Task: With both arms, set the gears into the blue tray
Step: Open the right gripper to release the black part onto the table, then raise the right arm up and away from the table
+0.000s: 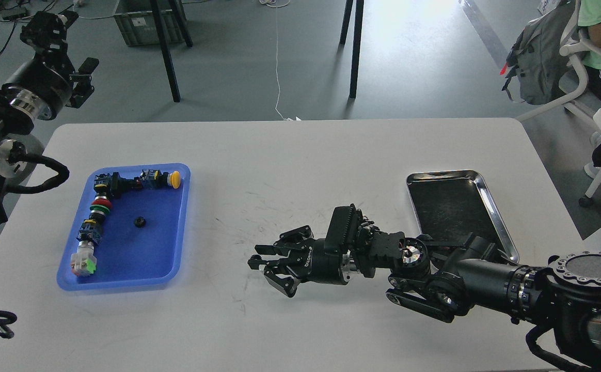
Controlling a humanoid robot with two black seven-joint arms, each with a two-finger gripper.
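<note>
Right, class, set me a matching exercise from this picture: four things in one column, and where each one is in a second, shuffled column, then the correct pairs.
Things
1. gear
2. steel tray
3. yellow-capped switch
4. right tool

Places
A. over the middle of the table, between the two trays
B. far corner of the blue tray
C. open floor of the blue tray
D. right side of the table

Pairs: 1-C, 2-D, 3-B, 4-A

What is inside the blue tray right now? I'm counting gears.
Inside the blue tray: one black gear near the middle, plus push-button switches along its left and far walls. No second gear shows; the switches could hide one.
</note>
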